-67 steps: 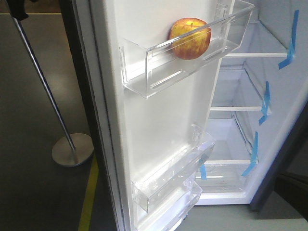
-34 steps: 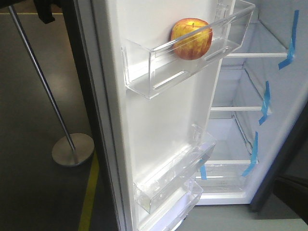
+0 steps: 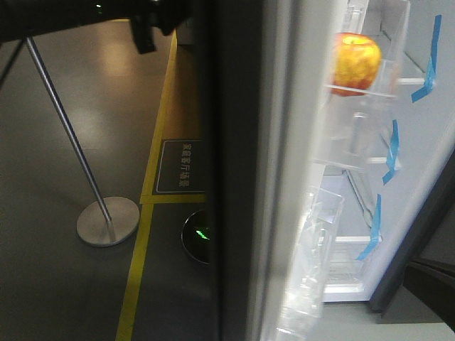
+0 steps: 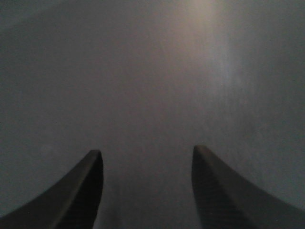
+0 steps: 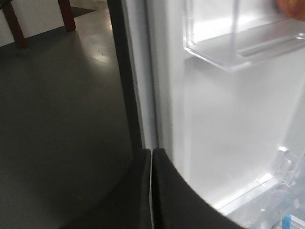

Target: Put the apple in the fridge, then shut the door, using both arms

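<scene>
The fridge [image 3: 419, 213] stood open, its door [image 3: 234, 177] nearly edge-on to the front view, so closing seemed the step in hand. The left arm [image 3: 85, 18] reached toward the door's dark outer face, its jaws released. The right jaws were clenched on nothing beside the door's edge. The apple [image 3: 355, 62] sat in the upper door bin [image 3: 359, 89]. The next move called for a steady push until the door sealed.
</scene>
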Controlling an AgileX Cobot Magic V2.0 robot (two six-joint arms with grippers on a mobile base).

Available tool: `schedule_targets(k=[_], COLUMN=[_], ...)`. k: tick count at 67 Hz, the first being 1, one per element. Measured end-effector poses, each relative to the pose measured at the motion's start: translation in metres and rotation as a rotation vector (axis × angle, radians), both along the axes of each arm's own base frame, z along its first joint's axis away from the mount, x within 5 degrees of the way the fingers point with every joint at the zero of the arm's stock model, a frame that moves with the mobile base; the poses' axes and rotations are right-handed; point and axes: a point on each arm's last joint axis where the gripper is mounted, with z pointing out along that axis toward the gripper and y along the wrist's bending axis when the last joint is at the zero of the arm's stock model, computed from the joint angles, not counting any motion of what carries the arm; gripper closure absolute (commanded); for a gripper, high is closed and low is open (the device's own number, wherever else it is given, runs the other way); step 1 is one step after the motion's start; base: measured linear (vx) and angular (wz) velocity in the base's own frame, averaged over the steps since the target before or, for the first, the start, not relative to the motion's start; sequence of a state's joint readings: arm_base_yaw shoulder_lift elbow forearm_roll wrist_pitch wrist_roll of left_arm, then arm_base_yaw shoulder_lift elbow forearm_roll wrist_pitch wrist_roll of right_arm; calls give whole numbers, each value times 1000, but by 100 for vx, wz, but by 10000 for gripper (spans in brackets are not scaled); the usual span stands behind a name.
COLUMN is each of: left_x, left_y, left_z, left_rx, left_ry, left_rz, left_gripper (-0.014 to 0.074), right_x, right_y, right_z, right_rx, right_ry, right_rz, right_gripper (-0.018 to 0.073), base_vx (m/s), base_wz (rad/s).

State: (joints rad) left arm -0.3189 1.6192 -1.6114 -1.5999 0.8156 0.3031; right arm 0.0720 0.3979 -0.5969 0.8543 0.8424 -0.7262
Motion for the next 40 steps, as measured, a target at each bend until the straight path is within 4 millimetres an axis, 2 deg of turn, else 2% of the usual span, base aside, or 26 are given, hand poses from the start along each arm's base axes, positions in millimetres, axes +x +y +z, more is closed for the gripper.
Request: schedule_targets(k=[9, 17, 31, 40], left_x=[-19, -31, -30, -25], left_y=[-32, -47, -46, -39], left_z=[0, 0, 0, -1], left_rx=[27, 60, 98, 113], left_ry=[-64, -156, -254, -270], left_rz=[-83, -140, -133, -111], left_gripper=[188, 188, 188, 188], right_x=[0, 0, 4, 7], right_y=[0, 0, -4, -7], right_z=[0, 0, 5, 8], right_rx=[0, 2, 20, 35], right_ry=[0, -6, -52, -91], right_rz=[0, -6, -59, -103], right_gripper=[562, 561, 518, 424], base_vx=[0, 0, 0, 0], base_wz=[0, 0, 0, 0])
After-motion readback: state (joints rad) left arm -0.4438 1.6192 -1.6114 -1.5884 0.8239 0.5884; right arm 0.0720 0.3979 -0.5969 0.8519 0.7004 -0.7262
